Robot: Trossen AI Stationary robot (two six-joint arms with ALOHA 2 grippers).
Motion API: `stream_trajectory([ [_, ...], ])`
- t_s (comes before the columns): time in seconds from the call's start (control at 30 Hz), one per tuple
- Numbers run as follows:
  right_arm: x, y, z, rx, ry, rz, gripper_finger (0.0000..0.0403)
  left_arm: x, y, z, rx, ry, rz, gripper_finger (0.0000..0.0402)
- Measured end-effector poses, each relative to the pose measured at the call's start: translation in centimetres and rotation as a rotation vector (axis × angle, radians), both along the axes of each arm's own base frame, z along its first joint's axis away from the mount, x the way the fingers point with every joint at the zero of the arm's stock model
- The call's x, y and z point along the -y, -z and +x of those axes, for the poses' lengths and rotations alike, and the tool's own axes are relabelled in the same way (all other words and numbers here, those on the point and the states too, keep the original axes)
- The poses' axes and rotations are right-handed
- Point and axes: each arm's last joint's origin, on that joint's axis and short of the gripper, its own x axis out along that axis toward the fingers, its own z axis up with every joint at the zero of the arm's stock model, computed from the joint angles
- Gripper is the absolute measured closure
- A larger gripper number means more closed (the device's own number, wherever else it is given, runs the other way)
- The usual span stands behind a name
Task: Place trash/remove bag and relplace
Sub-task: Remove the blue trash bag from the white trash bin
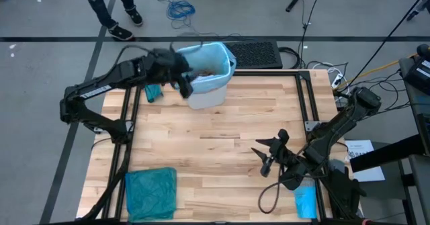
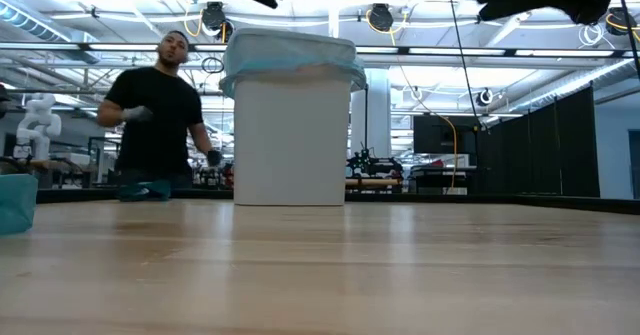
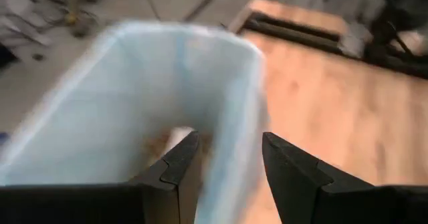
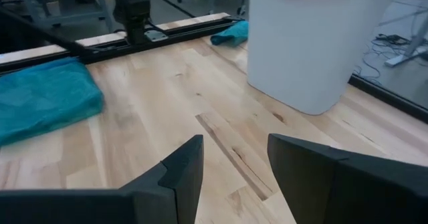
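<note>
At table's 12 o'clock: white bin (image 1: 205, 91) lined with bag (image 1: 222, 53), brown trash (image 1: 201, 69) inside. Left pincer (image 3: 229, 158) part open above bag rim. Right pincer (image 4: 235, 158) part open, idle at 4 o'clock. Bag removal, replacement pending.

Two dark arms, black wedge-shaped fingers (image 4: 184, 177)

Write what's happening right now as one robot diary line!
left gripper: part open, above bag rim on bin | right gripper: part open, waiting over table
</note>
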Motion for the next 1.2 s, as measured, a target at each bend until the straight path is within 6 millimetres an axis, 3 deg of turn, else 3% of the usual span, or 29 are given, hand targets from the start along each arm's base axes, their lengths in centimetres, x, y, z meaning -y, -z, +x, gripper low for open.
stream_trajectory([
  [0.17,0.2,0.9,1.7,0.023,0.044,0.016,0.0243,3.5,1.4,-0.1,0.023,0.128,-0.014,0.0249],
  [0.3,0.9,-0.7,2.0,0.062,0.033,0.016,0.0243,5.3,1.5,-0.7,0.104,0.202,0.005,0.0249],
  [0.5,3.9,-4.2,1.0,0.062,-0.008,0.009,0.0243,7.3,1.5,-2.3,0.236,0.284,0.027,0.0249],
  [0.63,6.8,-5.1,0.6,0.037,-0.059,0.036,0.0243,7.8,2.9,-3.3,0.254,0.291,0.034,0.0249],
  [0.83,11.7,-3.6,-0.3,0.040,-0.078,0.125,0.0243,7.5,5.6,-4.1,0.247,0.183,0.064,0.0249],
  [1.03,16.2,-0.9,-1.7,0.334,-0.176,0.181,0.0243,7.2,6.2,-5.2,0.397,0.103,0.158,0.0249],
  [1.2,19.2,3.0,-3.7,0.517,-0.146,0.208,0.0243,7.1,7.0,-6.5,0.550,0.096,0.196,0.0249],
])
